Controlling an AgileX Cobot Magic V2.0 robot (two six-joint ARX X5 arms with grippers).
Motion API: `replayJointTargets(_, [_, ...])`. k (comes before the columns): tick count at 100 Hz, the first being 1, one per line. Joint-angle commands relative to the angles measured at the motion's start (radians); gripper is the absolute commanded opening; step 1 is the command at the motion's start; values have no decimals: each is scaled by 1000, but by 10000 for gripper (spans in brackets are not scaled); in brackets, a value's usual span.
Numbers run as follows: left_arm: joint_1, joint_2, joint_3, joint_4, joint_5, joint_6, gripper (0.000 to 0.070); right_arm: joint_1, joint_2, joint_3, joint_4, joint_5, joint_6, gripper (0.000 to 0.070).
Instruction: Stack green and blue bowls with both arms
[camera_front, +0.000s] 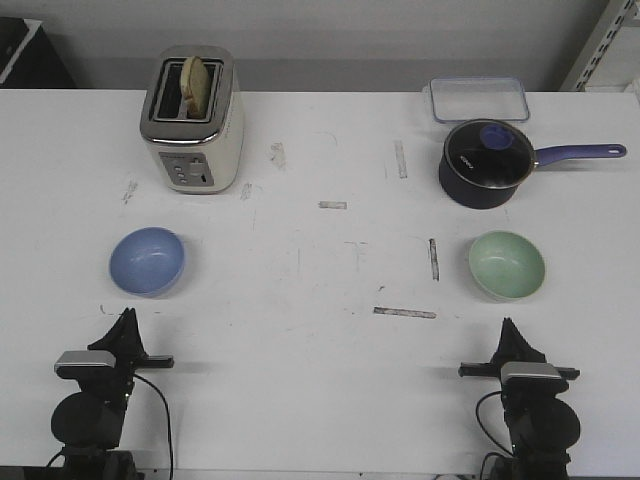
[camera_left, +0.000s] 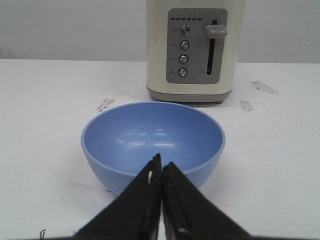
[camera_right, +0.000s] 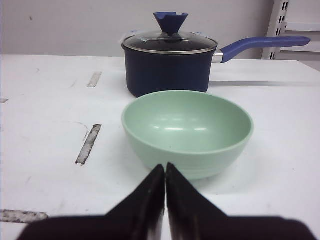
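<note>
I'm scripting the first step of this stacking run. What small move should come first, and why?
Probably open the left gripper: its fingers are pressed together just short of the blue bowl, so they cannot take the rim. The right gripper sits likewise before the green bowl.

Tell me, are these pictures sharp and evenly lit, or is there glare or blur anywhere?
Front view: even, soft light; the white table looks slightly washed out and shadows are faint. Left wrist view: soft highlights inside the blue bowl, and the close left gripper is a dark silhouette. Right wrist view: similar sheen in the green bowl, reflections on the saucepan lid.
</note>
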Motion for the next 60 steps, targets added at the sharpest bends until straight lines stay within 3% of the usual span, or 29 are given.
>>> replayJointTargets(1, [1,-2,-21,14,5,-2,1,-2,0,0,67,-2,29,0])
replayJointTargets(14, [1,-2,-21,16,5,-2,1,-1,0,72,165,-2,28,0])
replayJointTargets(31, [1,-2,-21,16,5,-2,1,-2,51,303,159,0,6,0])
replayJointTargets(60, [1,-2,-21,16,5,-2,1,-2,470,816,-177,25,-9,16])
